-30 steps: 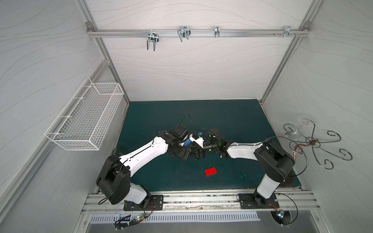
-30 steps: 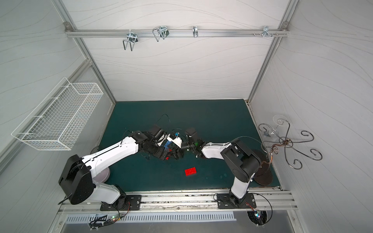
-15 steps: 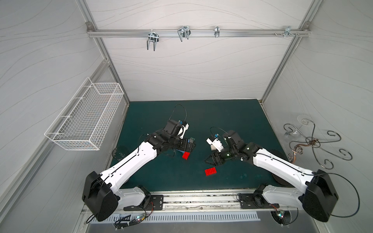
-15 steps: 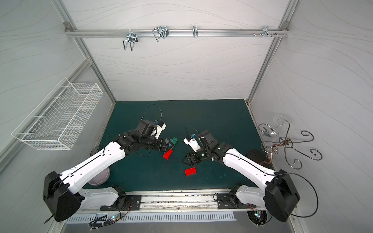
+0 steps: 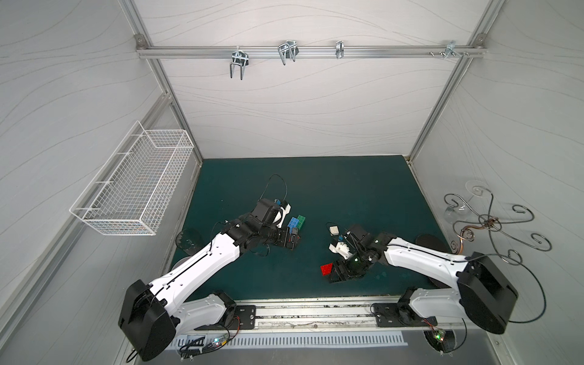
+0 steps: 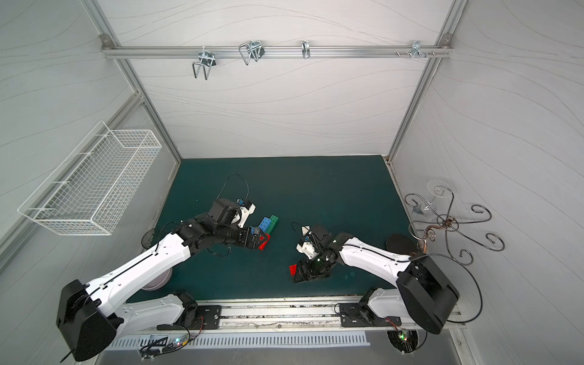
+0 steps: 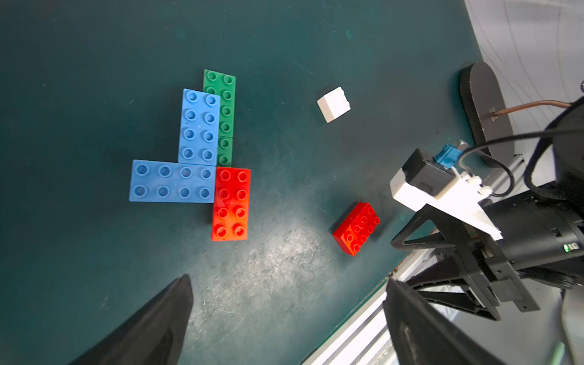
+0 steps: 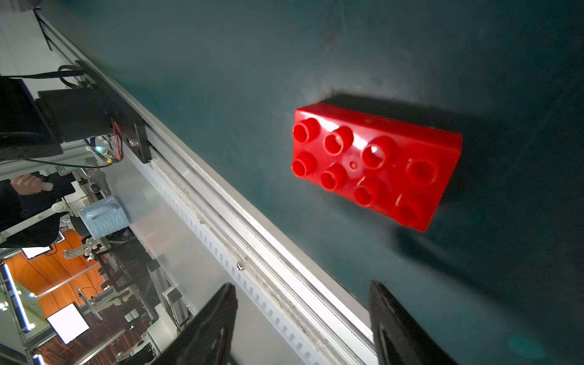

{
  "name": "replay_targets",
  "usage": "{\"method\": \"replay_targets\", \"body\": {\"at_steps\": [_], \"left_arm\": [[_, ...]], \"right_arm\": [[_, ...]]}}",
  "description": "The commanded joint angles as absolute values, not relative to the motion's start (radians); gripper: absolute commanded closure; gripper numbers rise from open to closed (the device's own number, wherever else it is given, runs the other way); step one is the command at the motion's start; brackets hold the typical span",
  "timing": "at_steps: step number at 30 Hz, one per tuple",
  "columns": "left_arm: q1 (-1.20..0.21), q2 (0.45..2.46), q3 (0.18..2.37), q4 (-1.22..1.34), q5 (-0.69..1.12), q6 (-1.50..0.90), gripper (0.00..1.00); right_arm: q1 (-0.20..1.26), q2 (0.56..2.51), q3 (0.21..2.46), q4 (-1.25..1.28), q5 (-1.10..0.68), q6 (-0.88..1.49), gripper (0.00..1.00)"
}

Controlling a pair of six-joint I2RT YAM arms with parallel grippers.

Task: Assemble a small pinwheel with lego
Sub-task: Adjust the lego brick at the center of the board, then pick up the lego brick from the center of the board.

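The pinwheel [image 7: 202,158] is a flat cluster of two blue, green and one red lego bricks on the green mat; it also shows in both top views [image 5: 297,222] [image 6: 268,225]. My left gripper [image 7: 284,316] [image 5: 292,241] hovers open and empty by the cluster's red end. A loose red brick [image 8: 376,167] [image 5: 326,269] [image 7: 356,228] lies studs up near the front edge. My right gripper [image 8: 303,316] [image 5: 336,274] is right beside it, open, nothing between its fingers. A small white brick [image 7: 333,104] [image 5: 333,230] sits alone further back.
The metal front rail [image 5: 316,311] runs just in front of the loose red brick. A white wire basket [image 5: 136,186] hangs on the left wall. A curly wire stand [image 5: 486,221] with a black round base [image 5: 431,243] is at the right. A dark bowl [image 5: 189,241] sits at the mat's left edge.
A second ago both grippers met at the middle of the mat. They have drawn apart; the right gripper has since dropped toward the front edge beside the loose red brick.
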State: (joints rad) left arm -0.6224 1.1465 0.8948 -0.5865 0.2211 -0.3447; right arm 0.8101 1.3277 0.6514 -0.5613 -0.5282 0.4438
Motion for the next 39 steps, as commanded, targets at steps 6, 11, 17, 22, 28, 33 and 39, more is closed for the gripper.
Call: {"method": "replay_targets", "body": {"at_steps": [6,11,17,22,28,33,39], "left_arm": [[-0.586,1.151,0.904,-0.613,0.132,-0.351,0.0],[-0.571,1.155,0.881,-0.59,0.147,-0.357,0.0],[-0.564,1.167,0.889,-0.615,0.134,-0.33,0.0],[-0.544,1.148,0.881,-0.655,0.104,-0.302,0.0],[-0.534,1.147,0.869,-0.612,0.142,-0.334,0.0],[-0.486,1.168,0.845,-0.498,0.281,-0.443,0.0],[-0.42,1.151,0.764,-0.333,0.407,-0.581,0.0]], "right_arm": [[0.755,1.476,0.727,-0.505,-0.514,0.369,0.28],[0.746,1.588,0.855,-0.487,-0.511,0.321,0.28],[0.765,1.785,1.053,-0.521,-0.566,0.251,0.29],[0.801,1.803,1.077,-0.551,-0.557,0.196,0.3],[0.801,1.593,0.986,-0.579,-0.366,0.161,0.29],[0.88,1.49,0.978,-0.659,-0.181,-0.003,0.25],[0.921,1.332,0.896,-0.579,-0.114,-0.263,0.23]]}}
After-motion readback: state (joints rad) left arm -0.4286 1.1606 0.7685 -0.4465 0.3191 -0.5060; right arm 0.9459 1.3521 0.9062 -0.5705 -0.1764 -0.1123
